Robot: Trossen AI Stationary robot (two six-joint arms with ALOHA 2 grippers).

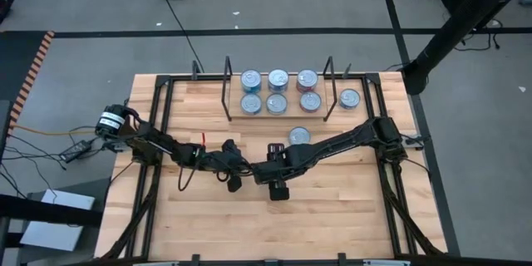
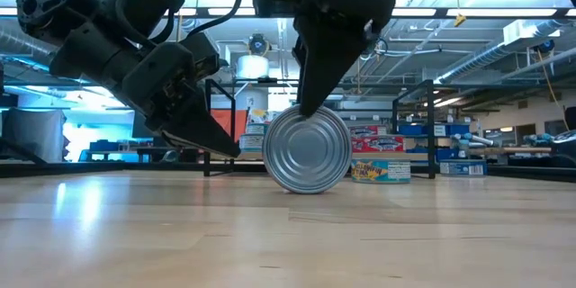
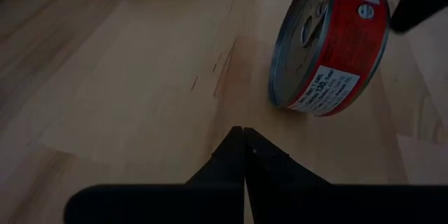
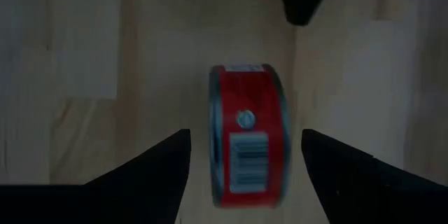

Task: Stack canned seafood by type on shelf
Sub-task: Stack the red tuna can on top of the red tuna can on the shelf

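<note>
Low view: a red-labelled tuna tin (image 2: 308, 149) stands on its edge mid-table, silver lid facing us, and the right gripper (image 4: 245, 155) hangs over it with jaws spread wide, one finger on each side, not clamping. The left gripper (image 3: 243, 142) sits just beside it, jaws pinched shut on nothing. Six tins (image 1: 278, 91) fill the shelf (image 1: 233, 115) at the table's far edge.

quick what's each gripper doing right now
Left gripper: shut, empty, beside the red can.
Right gripper: open, straddling the red can standing on edge, not gripping it.
</note>
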